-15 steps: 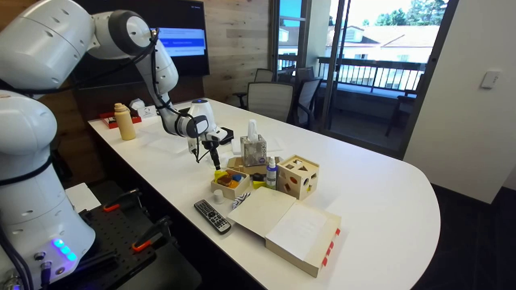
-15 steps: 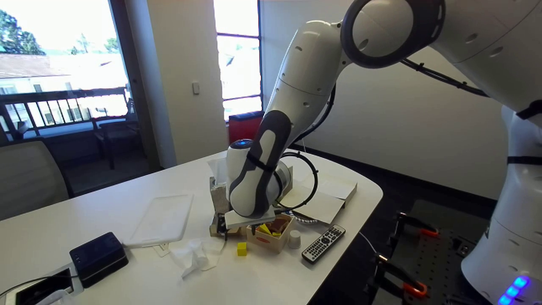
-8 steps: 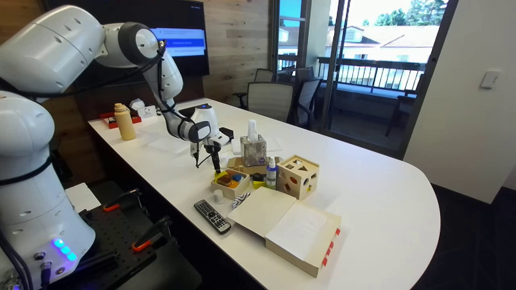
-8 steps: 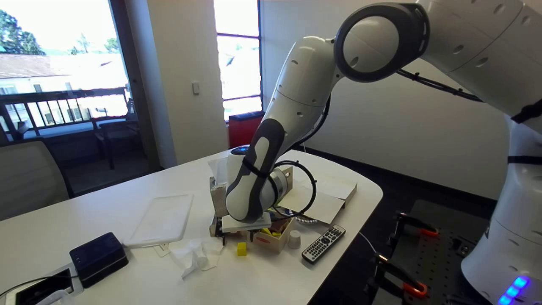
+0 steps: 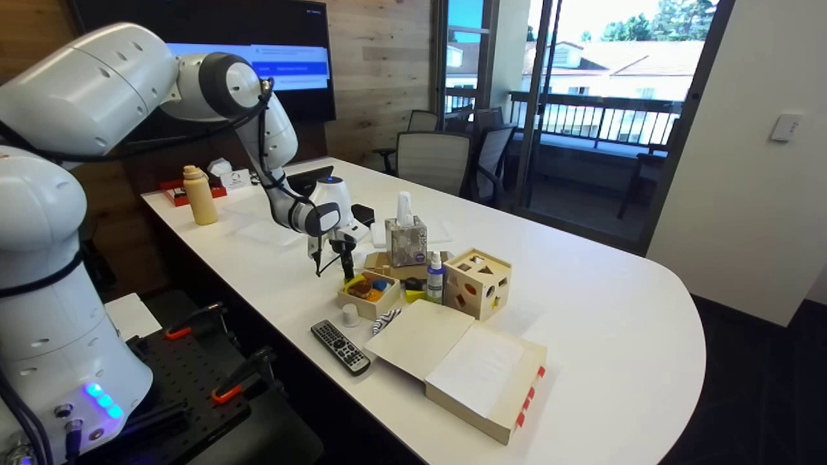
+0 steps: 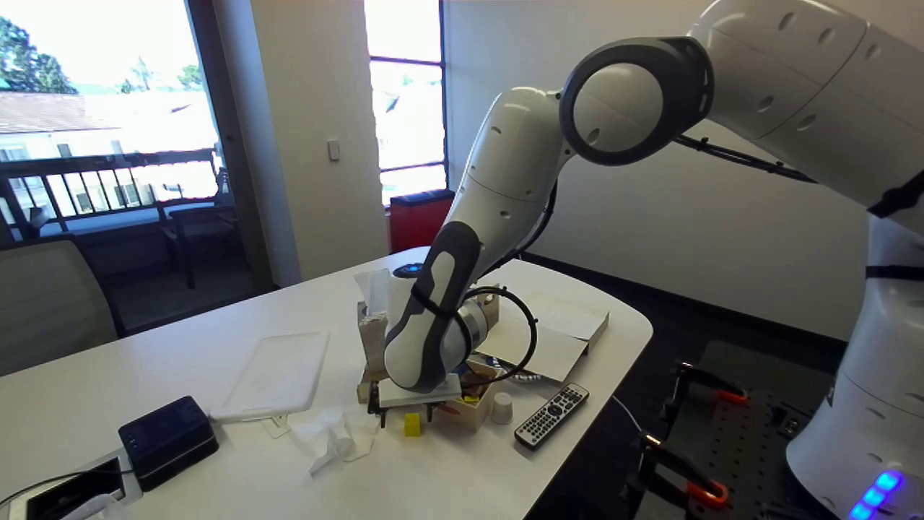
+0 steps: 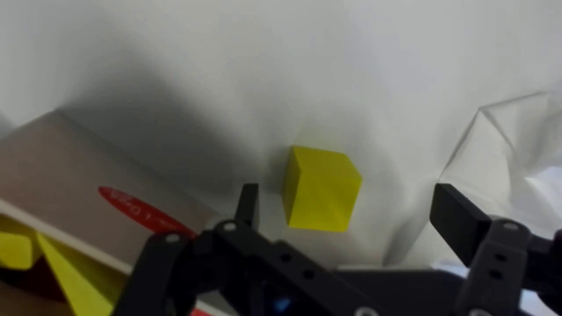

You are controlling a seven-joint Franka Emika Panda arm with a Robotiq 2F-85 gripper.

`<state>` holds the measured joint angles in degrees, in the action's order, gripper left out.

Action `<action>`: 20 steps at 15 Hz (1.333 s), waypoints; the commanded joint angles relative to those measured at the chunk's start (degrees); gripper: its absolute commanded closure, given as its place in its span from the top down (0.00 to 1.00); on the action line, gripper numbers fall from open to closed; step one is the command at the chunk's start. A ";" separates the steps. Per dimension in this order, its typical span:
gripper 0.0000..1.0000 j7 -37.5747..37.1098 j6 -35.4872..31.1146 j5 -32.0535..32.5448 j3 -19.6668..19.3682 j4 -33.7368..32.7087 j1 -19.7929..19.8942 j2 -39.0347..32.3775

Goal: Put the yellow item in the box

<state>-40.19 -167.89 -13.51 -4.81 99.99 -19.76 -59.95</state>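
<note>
A small yellow cube [image 6: 412,425] lies on the white table beside the open wooden tray. In the wrist view the cube [image 7: 324,191] shows between the two fingers, nearer the left one, touching neither. My gripper [image 7: 344,202] is open and empty. In an exterior view the gripper [image 6: 406,417] is low over the table, close behind the cube. The box, a light-wood cube with shaped holes [image 5: 475,287], stands beyond the tray, apart from the gripper. It is mostly hidden behind the arm in an exterior view [image 6: 492,307]. The loose cube does not show in the remaining exterior view.
The wooden tray [image 5: 362,307] holds yellow, blue and brown pieces. A spray bottle [image 5: 435,281] and tissue box [image 5: 407,245] stand near the box. A white cup [image 6: 502,409], remote [image 6: 552,415], open flat box [image 5: 481,368] and crumpled tissue [image 6: 333,440] lie around.
My gripper has moved down toward the table, close to the yellow cube, staying open. The cube, the tray and the wooden box have not moved.
</note>
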 commanded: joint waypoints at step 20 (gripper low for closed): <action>0.09 0.25 5.93 2.76 -5.26 0.74 -2.39 8.64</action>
<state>-39.61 -165.90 -12.26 -6.78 98.12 -20.56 -57.47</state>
